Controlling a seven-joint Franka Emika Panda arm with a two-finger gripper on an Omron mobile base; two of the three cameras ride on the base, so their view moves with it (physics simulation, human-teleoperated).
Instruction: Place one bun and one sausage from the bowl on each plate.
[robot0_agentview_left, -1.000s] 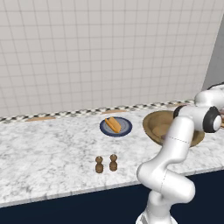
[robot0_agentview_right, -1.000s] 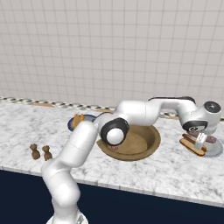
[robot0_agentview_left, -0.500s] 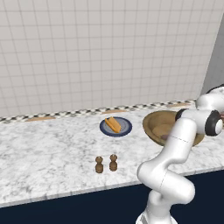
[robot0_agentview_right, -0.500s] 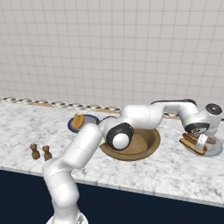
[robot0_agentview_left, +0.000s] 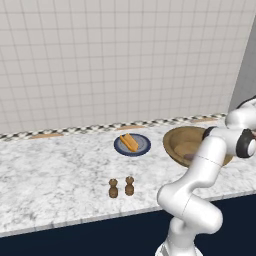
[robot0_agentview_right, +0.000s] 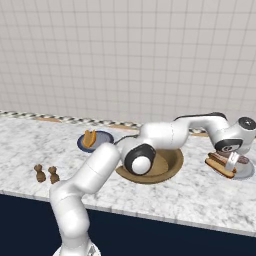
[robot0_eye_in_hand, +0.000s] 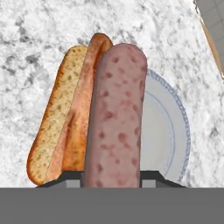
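A sausage (robot0_eye_in_hand: 114, 118) is held in the end effector (robot0_agentview_right: 232, 161), closed narrowly on it, above the bun (robot0_eye_in_hand: 70, 113) on the right plate (robot0_eye_in_hand: 168, 131). It should be lowered lengthwise into the bun's split before being released. The bowl (robot0_agentview_right: 169, 164) sits beside the plate on the bench (robot0_agentview_right: 165, 197).

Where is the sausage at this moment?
In the hand view the sausage is between the fingers, over the light plate, beside the bun lying there.

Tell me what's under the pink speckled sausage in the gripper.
Under the pink speckled sausage lie a split golden-brown bun and the pale round plate. The sausage hides the plate's middle and part of the bun.
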